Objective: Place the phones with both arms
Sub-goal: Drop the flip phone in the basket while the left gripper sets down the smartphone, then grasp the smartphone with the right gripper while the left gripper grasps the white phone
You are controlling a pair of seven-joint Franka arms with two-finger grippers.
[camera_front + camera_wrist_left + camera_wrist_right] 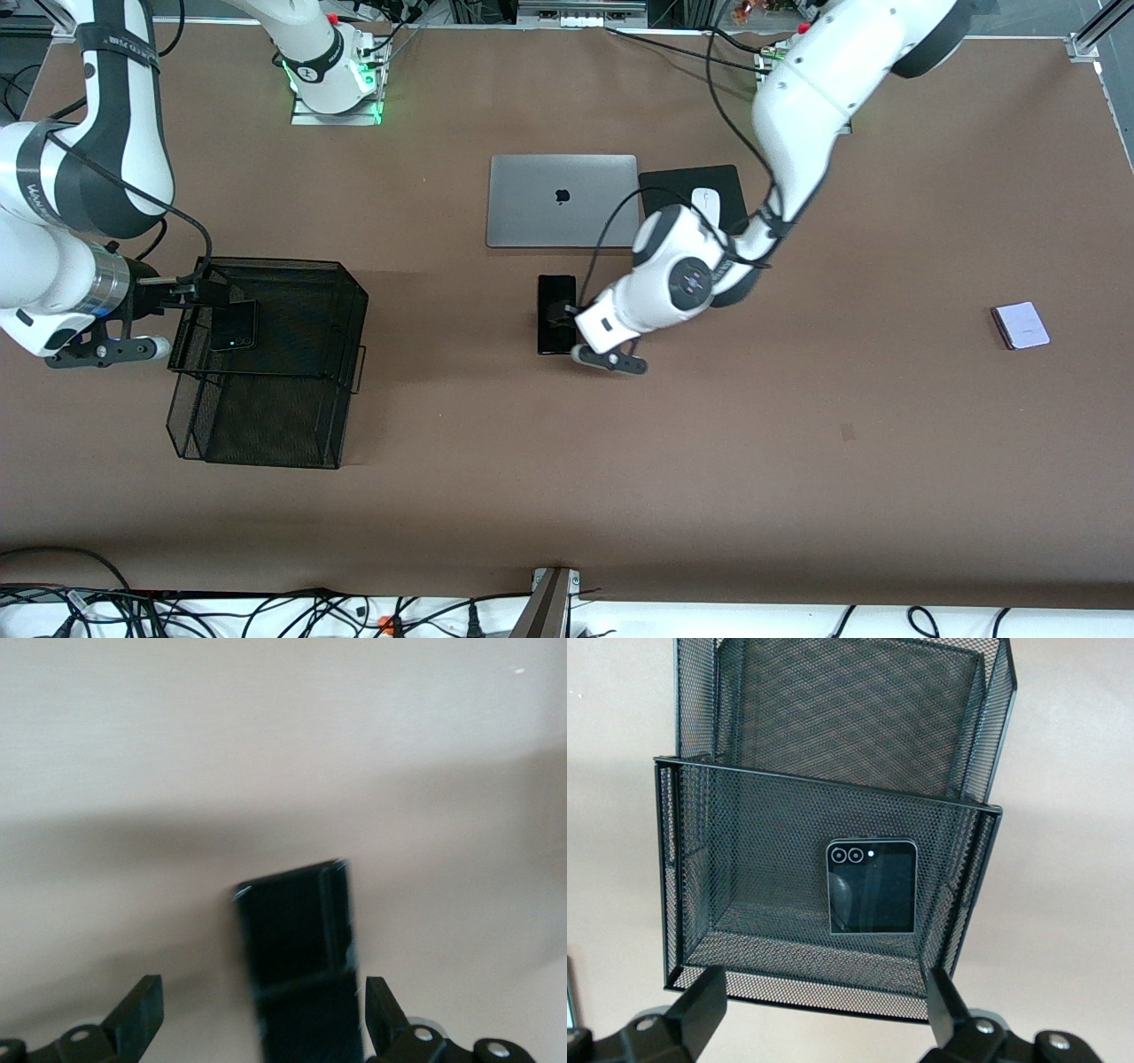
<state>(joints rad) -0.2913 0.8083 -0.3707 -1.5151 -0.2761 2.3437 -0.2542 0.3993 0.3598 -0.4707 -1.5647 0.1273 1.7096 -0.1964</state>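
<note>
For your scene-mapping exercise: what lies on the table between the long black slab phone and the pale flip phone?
Front view: between the slab phone and pale flip phone, only the left gripper and its arm; the table there is bare.

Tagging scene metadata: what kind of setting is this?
Likely a robotics lab bench: two white arms bolted to a brown table, loose cables along its edge, staged props like a laptop and mesh basket.

Bare table [266, 744] ahead of left gripper [261, 1010] fingertips; slab phone [297, 939] between them. Under spread right gripper [824, 1001] fingers, mesh tray [682, 868] walls around black flip phone [873, 886].
</note>
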